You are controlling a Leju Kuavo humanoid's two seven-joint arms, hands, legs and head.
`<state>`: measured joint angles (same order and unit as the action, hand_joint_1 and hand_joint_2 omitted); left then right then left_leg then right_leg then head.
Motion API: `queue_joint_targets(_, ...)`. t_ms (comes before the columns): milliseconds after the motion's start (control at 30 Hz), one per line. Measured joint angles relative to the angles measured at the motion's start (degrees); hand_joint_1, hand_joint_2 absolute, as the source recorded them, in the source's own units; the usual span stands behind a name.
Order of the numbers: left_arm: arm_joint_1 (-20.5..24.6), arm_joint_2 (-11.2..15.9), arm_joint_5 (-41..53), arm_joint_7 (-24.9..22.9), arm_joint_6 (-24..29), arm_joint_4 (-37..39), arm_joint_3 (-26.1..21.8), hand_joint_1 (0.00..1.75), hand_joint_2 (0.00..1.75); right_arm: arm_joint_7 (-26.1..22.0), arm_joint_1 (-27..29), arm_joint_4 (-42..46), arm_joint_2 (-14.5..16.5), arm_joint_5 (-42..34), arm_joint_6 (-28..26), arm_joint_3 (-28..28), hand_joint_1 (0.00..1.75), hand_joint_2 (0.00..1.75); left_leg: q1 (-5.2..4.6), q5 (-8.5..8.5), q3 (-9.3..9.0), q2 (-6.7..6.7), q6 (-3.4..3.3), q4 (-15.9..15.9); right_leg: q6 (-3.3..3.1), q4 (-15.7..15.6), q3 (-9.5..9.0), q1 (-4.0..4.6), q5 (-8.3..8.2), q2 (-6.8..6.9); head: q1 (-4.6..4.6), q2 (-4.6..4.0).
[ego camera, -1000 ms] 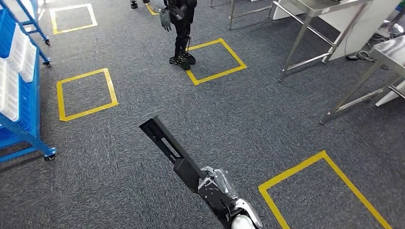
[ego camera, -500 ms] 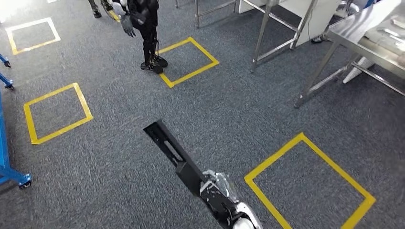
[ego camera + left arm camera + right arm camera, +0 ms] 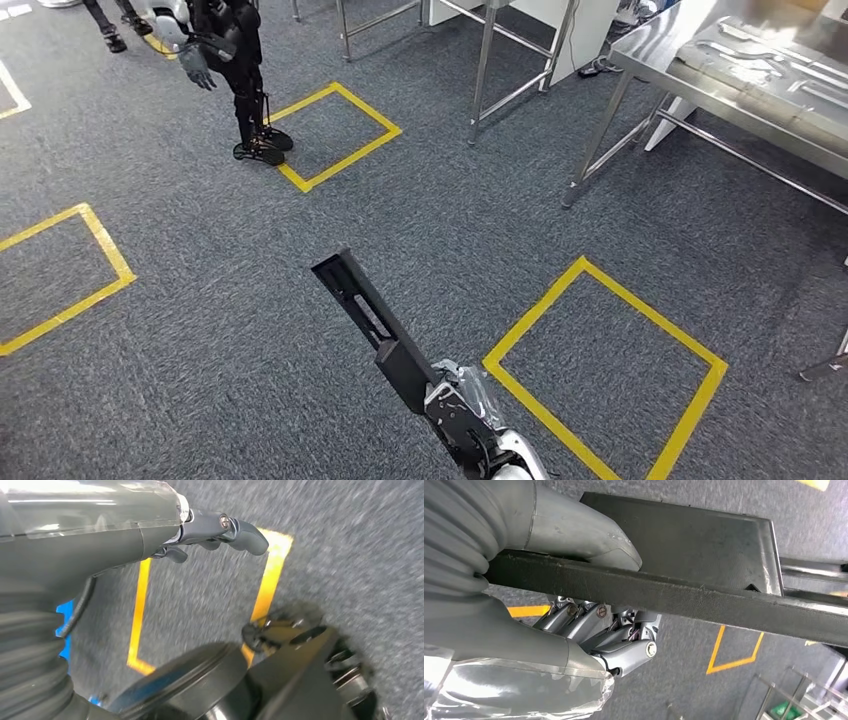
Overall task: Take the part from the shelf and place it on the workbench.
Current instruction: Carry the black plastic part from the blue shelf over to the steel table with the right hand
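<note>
Swinging right, the robot's view has lost the blue shelf and brought the steel workbench (image 3: 700, 85) closer at upper right, so the whole scene has shifted rather than the things in it. Fetching looks done; carrying and placing remain. Its right hand (image 3: 462, 415) grasps the long black part (image 3: 375, 330), thumb over, fingers (image 3: 624, 650) beneath. Its left hand (image 3: 210, 527) hangs empty, fingers open.

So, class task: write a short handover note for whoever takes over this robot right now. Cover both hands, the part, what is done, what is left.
Right hand grips the long black part, held out over the grey carpet.
Left hand holds nothing, fingers open.
Steel workbench stands ahead on the right.
Done: part is in hand, off the shelf.
Left: reach the workbench and set the part on it.
</note>
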<state>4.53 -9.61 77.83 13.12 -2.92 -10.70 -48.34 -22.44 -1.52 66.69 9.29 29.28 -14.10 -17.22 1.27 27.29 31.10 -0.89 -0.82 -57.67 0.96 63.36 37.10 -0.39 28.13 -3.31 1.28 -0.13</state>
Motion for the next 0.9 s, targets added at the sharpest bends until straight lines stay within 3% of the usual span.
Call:
queue_joint_targets(67,-0.2,0.0,-0.2,0.8,0.0,0.0,0.0,0.00,1.75,0.2,-0.5,0.0,0.0,0.4,-0.1,0.0,1.75,1.75,-0.21,0.03,-0.01,1.38,-0.30,0.1,0.31,7.4,3.71,-0.05,3.38,2.29,0.00,0.00)
queue_joint_targets(133,-0.3,0.1,-0.3,1.2,0.0,0.0,0.0,0.00,1.75,0.6,-0.7,-0.2,0.0,0.7,-0.2,0.0,1.75,1.75,-0.32,0.19,-0.08,2.76,-0.33,0.1,0.46,11.5,5.81,-0.22,4.12,2.89,-0.01,0.00)
queue_joint_targets(167,-0.3,0.1,-0.3,1.4,0.0,0.0,0.1,0.00,1.75,0.7,-0.7,-0.2,0.0,0.8,-0.3,0.0,1.75,1.75,-0.33,0.30,-0.18,3.34,-0.28,0.1,0.43,10.7,5.39,-0.26,3.06,3.09,-0.01,0.00)
queue_joint_targets(200,-0.3,0.1,-0.3,1.5,0.0,0.0,0.1,0.00,1.75,0.8,-0.7,-0.3,0.0,0.9,-0.3,0.0,1.75,1.75,-0.34,0.45,-0.38,3.89,-0.17,0.1,0.27,7.5,3.72,-0.24,1.16,3.60,-0.01,0.00)
queue_joint_targets(267,-0.3,0.0,-0.2,1.6,0.0,0.0,0.2,0.00,1.75,0.8,-0.9,-0.3,0.0,0.9,-0.3,0.0,1.75,1.75,-0.54,0.87,-0.83,4.88,0.27,0.0,-0.44,-0.5,-0.39,0.31,-1.85,6.43,-0.01,0.00)
queue_joint_targets(333,-0.3,0.0,-0.2,1.6,0.0,0.0,0.2,0.00,1.75,0.8,-1.3,-0.3,0.1,0.9,-0.3,0.0,1.75,1.75,-0.85,1.25,-1.14,5.92,0.85,0.0,-1.17,-4.4,-2.24,0.97,-2.54,8.26,-0.01,0.00)
queue_joint_targets(400,-0.2,0.0,-0.2,1.9,0.0,0.0,0.2,0.00,1.75,0.8,-1.4,-0.3,0.1,1.1,-0.4,0.0,1.75,1.75,-1.04,1.56,-1.52,7.11,1.40,0.1,-1.69,-4.7,-2.24,1.02,-2.51,7.06,0.00,0.00)
queue_joint_targets(467,-0.1,0.0,-0.1,2.4,0.0,0.0,0.3,0.00,1.75,0.8,-1.4,-0.3,0.1,1.5,-0.5,0.0,1.75,1.75,-0.90,2.82,-1.46,5.91,2.02,-1.1,-2.29,-5.2,-2.59,0.63,-2.70,5.57,0.00,0.00)
queue_joint_targets(500,-0.1,0.0,0.1,2.6,0.1,0.0,0.4,0.00,1.75,0.8,-1.4,-0.3,0.2,1.7,-0.5,0.0,1.75,1.75,-0.78,4.20,-0.58,4.50,2.32,-3.4,-2.62,-5.4,-2.79,0.40,-2.78,4.87,0.01,0.00)
queue_joint_targets(567,-0.2,0.0,0.3,2.4,0.1,0.0,0.6,0.00,1.75,0.8,-1.3,-0.3,0.3,1.9,-0.5,0.0,1.75,1.75,-0.64,7.55,2.92,1.99,2.64,-10.7,-3.03,-5.4,-2.86,0.32,-2.77,3.51,0.01,0.00)
queue_joint_targets(600,-0.1,0.0,0.3,2.0,-0.1,0.0,0.7,0.00,1.75,0.8,-1.1,-0.3,0.4,2.0,-0.5,0.0,1.75,1.75,-0.62,8.59,4.73,1.59,2.74,-14.1,-3.11,-5.3,-2.88,0.34,-2.75,2.78,0.01,0.00)
queue_joint_targets(633,0.0,0.0,0.3,1.5,-0.4,0.0,0.7,0.00,1.75,0.8,-1.0,-0.3,0.4,2.1,-0.5,0.1,1.75,1.75,-0.62,8.57,5.83,1.43,2.80,-15.8,-3.11,-5.3,-2.91,0.36,-2.73,1.99,0.01,0.00)
queue_joint_targets(667,0.1,0.0,0.3,0.9,-0.8,0.0,0.7,0.00,1.75,0.8,-0.8,-0.3,0.4,2.2,-0.5,0.1,1.75,1.75,-0.60,7.37,5.97,1.35,2.79,-15.4,-3.08,-5.1,-2.95,0.35,-2.69,1.16,0.01,0.00)
queue_joint_targets(700,0.2,0.0,0.1,0.2,-1.2,0.0,0.7,0.00,1.75,0.7,-0.8,-0.4,0.4,2.3,-0.4,0.2,1.75,1.75,-0.57,5.21,5.14,1.10,2.71,-12.9,-3.00,-5.0,-3.00,0.31,-2.62,0.29,0.01,0.00)
queue_joint_targets(767,0.0,0.1,-0.4,-0.9,-2.1,0.0,0.7,0.00,1.75,0.4,-0.7,-0.5,0.4,2.1,-0.5,0.2,1.75,1.75,-0.38,1.19,2.49,-1.15,2.34,-5.8,-2.66,-4.6,-2.91,0.20,-2.43,-1.31,0.01,0.00)
queue_joint_targets(833,-0.2,0.1,-0.8,-1.6,-2.8,0.0,0.7,0.00,1.75,0.1,-0.8,-0.6,0.3,1.8,-0.6,0.3,1.75,1.75,-0.23,0.20,1.07,-3.67,1.86,-1.6,-1.99,-4.2,-2.23,0.08,-2.49,-2.51,0.00,0.00)
queue_joint_targets(867,-0.2,0.1,-0.9,-1.7,-3.0,0.0,0.7,0.00,1.75,0.0,-0.8,-0.7,0.3,1.7,-0.7,0.3,1.75,1.75,-0.28,0.42,0.98,-4.13,1.62,-1.3,-1.59,-4.2,-1.84,-0.05,-2.67,-2.99,0.00,0.00)
queue_joint_targets(900,-0.2,0.1,-1.0,-1.9,-3.1,0.0,0.7,0.00,1.75,-0.1,-0.8,-0.8,0.3,1.6,-0.8,0.4,1.75,1.75,-0.24,0.34,0.92,-3.75,1.32,-0.8,-1.14,-4.2,-1.53,-0.07,-2.86,-3.54,0.00,0.00)
